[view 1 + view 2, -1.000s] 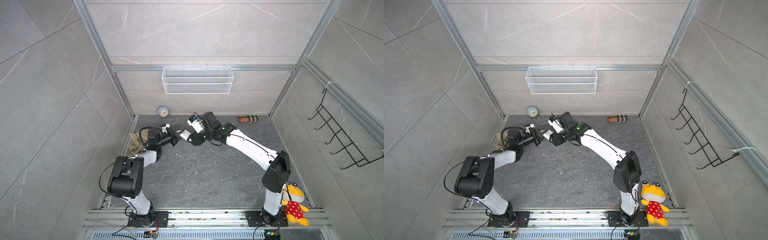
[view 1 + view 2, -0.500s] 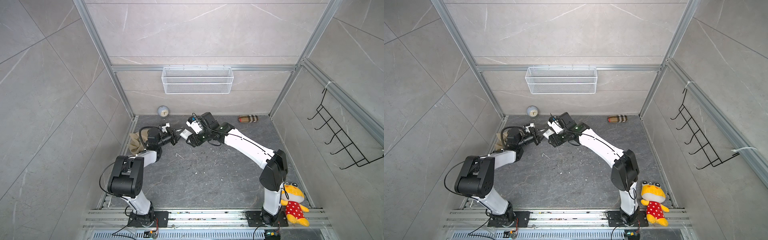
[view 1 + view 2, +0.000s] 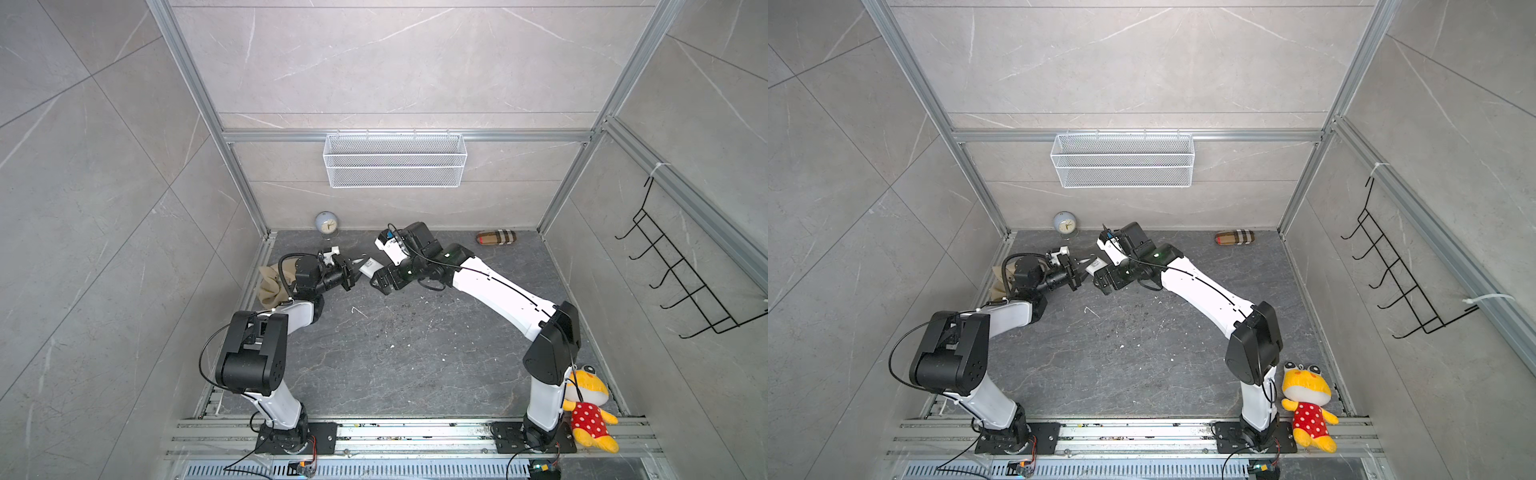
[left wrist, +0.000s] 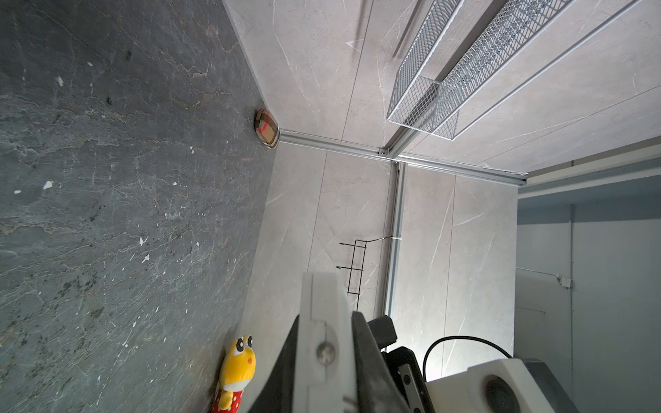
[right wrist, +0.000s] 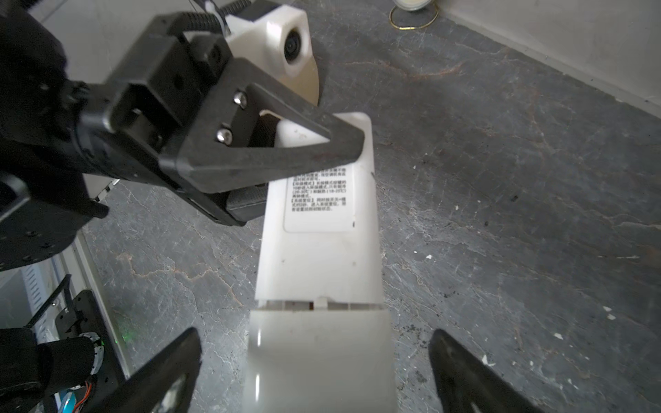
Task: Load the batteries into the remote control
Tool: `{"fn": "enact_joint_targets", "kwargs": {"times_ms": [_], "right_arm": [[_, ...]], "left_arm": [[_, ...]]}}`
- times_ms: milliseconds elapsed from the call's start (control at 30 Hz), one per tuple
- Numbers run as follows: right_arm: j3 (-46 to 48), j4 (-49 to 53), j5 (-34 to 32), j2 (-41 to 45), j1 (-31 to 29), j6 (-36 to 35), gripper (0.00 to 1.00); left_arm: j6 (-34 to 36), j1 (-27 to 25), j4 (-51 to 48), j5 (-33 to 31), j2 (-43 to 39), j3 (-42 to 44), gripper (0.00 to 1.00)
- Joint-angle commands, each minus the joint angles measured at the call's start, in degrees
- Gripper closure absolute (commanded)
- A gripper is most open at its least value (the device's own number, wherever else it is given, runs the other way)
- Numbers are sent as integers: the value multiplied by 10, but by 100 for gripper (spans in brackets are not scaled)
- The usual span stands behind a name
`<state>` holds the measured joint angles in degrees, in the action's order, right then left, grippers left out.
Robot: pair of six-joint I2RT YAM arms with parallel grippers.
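Observation:
My left gripper (image 3: 352, 270) is shut on one end of the white remote control (image 5: 318, 236) and holds it off the floor. The remote's back faces the right wrist camera, with a printed label on it. Its white back cover (image 5: 318, 357) sits at the other end, with a thin gap where it meets the body. My right gripper (image 5: 316, 372) is open, one finger on each side of that cover, and neither touches it. In the left wrist view the remote (image 4: 323, 339) shows edge-on between the dark fingers. The batteries are out of view.
A round clock (image 3: 327, 223) and a plaid slipper (image 3: 496, 238) lie along the back wall. A beige cloth (image 3: 270, 286) sits at the left edge and a plush toy (image 3: 588, 411) by the right arm's base. A wire basket (image 3: 395, 162) hangs on the back wall.
My right gripper has opened wide around the remote's cover end. The left gripper has kept its hold and has hardly moved.

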<state>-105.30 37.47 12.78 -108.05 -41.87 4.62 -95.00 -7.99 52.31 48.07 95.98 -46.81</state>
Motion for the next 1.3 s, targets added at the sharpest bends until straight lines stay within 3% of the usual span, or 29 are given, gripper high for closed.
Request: {"fn": "enact_joint_targets", "kwargs": {"times_ms": [0,100,267,400,500,933,1267], "right_arm": [[23,-4,-9,63,27,23,1],[76,-56,6,108,61,96,1],[231,-228,28,171,102,338,1],[324,-380,56,167,108,512,1],[335,-462,102,125,107,596,1],[345,-578,109,58,83,697,6],[342,-612,98,34,64,732,29]], "left_arm": [[3,3,32,-10,4,-8,100],[2,4,45,-24,11,-7,100],[-20,3,83,-54,23,-2,100],[-37,3,113,-73,29,0,100],[-39,3,113,-77,29,-3,100],[-38,2,117,-83,31,-2,100],[-44,-3,141,-124,37,4,100]]}}
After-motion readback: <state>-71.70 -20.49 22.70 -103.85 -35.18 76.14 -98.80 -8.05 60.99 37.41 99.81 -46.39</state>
